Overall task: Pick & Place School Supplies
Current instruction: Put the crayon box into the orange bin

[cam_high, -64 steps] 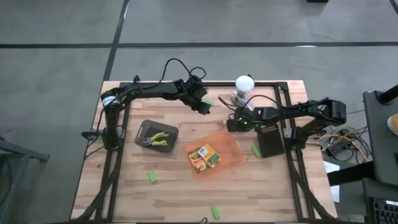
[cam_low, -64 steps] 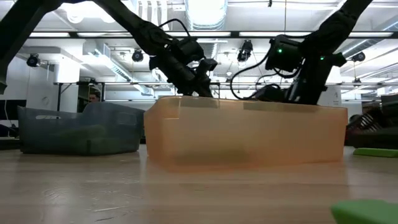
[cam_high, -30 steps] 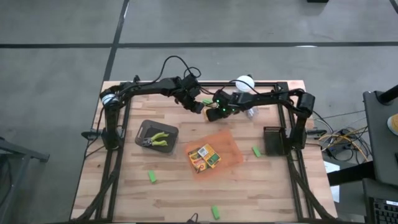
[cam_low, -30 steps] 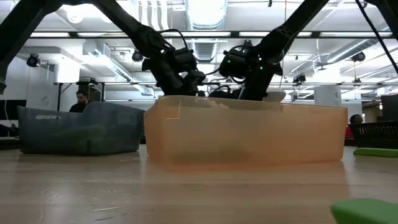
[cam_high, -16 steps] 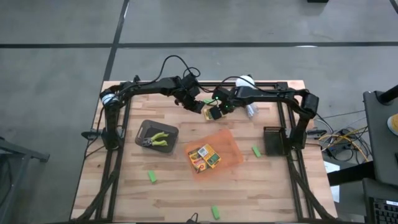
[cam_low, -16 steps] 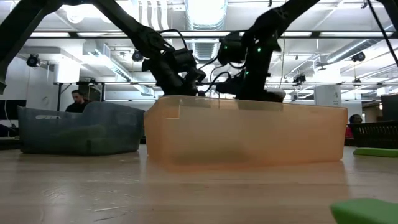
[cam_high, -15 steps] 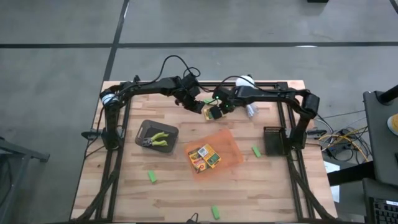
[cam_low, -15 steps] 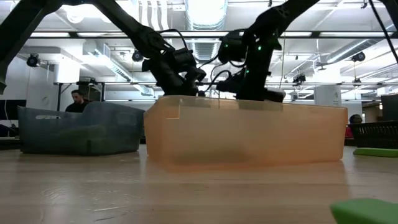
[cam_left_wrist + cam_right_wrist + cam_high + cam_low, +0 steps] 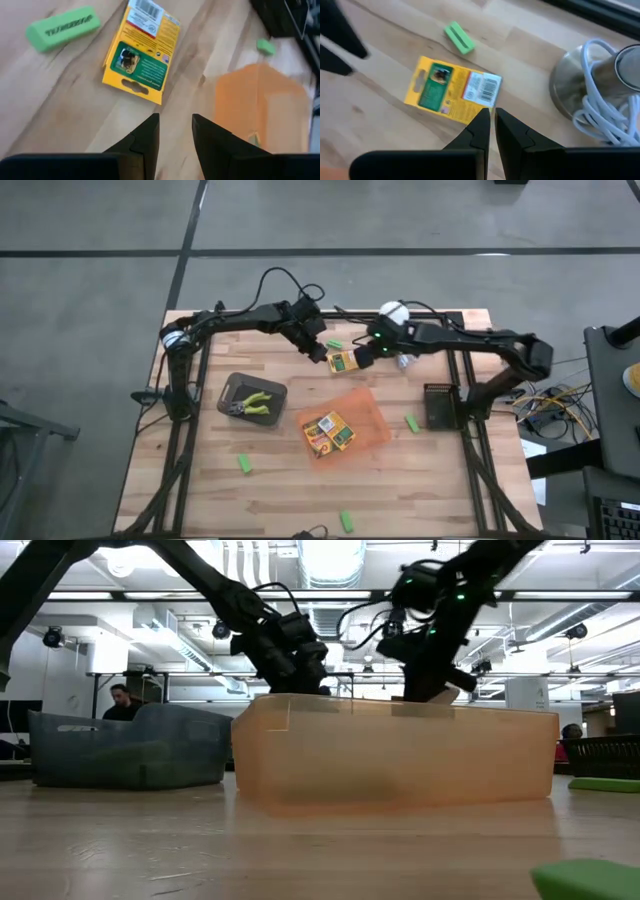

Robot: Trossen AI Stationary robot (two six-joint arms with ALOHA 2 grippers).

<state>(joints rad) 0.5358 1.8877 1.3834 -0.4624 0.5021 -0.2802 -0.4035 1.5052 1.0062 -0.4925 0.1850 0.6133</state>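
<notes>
While the crayon box (image 9: 452, 92) lies flat, the closed right end effector (image 9: 492, 125) hovers just beside it.

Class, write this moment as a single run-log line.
left end effector: empty, above table | right end effector: shut, empty | flat yellow-and-green crayon box: on wooden table, between both

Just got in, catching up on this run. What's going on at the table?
Both arms are at the far side of the table over a loose yellow-and-green crayon box lying flat on the wood, a green eraser-like piece beside it. Neither holds anything: the left hand is slightly open, the right hand is shut at the box's edge, near the lamp base. Two crayon boxes already lie in the orange tray.
</notes>
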